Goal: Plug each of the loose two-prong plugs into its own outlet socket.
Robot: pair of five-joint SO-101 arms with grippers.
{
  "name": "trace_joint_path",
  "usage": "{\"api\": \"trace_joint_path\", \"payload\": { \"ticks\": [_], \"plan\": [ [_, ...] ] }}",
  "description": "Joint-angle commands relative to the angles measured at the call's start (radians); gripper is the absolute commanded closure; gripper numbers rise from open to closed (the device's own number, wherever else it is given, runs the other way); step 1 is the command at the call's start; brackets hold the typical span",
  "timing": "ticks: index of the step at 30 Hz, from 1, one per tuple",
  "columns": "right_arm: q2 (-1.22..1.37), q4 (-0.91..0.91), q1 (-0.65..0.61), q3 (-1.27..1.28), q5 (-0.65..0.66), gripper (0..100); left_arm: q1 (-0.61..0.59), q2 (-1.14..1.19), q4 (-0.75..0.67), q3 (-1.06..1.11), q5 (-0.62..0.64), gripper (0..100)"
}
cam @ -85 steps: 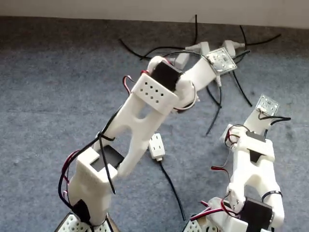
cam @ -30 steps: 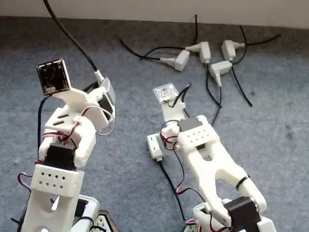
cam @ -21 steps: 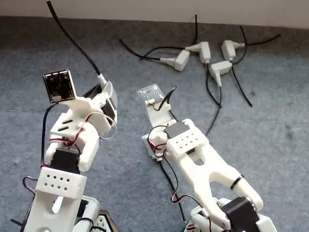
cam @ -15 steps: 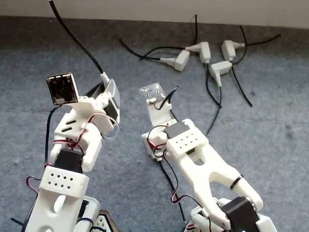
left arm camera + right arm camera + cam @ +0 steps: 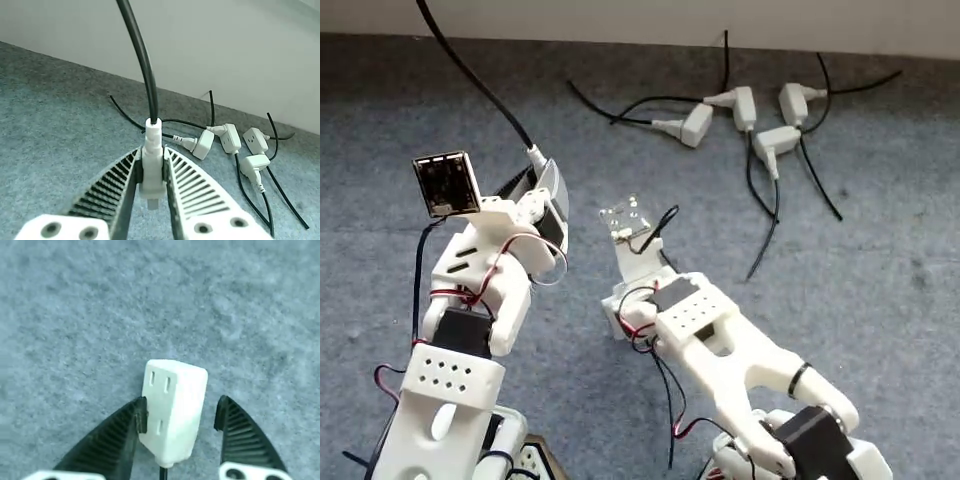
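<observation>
My left gripper is shut on a white two-prong plug, held up off the carpet with its black cord rising away. In the high view that gripper sits at the left, raised above the carpet. My right gripper is open and low over the carpet, with a white outlet socket between its fingers. One finger touches the socket's side and the other stands apart. In the high view the right arm covers most of that socket.
Several more white plugs and sockets with black cords lie in a cluster at the far side, also in the left wrist view. A black cord trails from the socket toward the near edge. Grey carpet lies bare at the right.
The left arm has come back from the far cluster with a plug in its gripper. The right arm swung left and down over the socket, which has shifted slightly left.
</observation>
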Motion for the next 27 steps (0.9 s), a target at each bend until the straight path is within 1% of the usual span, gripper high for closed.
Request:
{"api": "trace_joint_path", "payload": {
  "ticks": [1, 4, 9, 11, 13, 15, 18, 23, 27],
  "plan": [
    [0.099, -0.002, -0.012, -0.039, -0.008, 77.6, 0.018, -0.005, -0.026, -0.01, -0.005, 99],
    [0.163, 0.031, 0.002, -0.101, -0.008, 77.6, 0.018, -0.007, -0.026, -0.008, -0.005, 99],
    [0.17, 0.054, 0.007, -0.125, 0.008, 77.8, 0.018, -0.007, -0.026, -0.007, -0.005, 99],
    [0.168, 0.054, 0.031, -0.127, 0.044, 77.8, 0.018, -0.007, -0.026, -0.007, -0.005, 99],
    [0.162, 0.056, 0.062, -0.128, 0.049, 77.8, 0.018, -0.007, -0.026, -0.007, -0.005, 99],
    [0.137, 0.062, 0.094, -0.125, 0.052, 77.8, 0.018, -0.007, -0.026, -0.005, -0.005, 99],
    [0.068, 0.125, 0.127, -0.131, 0.054, 77.8, 0.018, -0.007, -0.026, -0.005, -0.006, 99],
    [-0.084, 0.179, 0.134, -0.12, 0.055, 77.8, 0.018, -0.007, -0.026, -0.005, -0.006, 99],
    [-0.136, 0.22, 0.165, -0.119, 0.057, 77.8, 0.018, -0.004, -0.026, -0.005, -0.006, 99]
  ]
}}
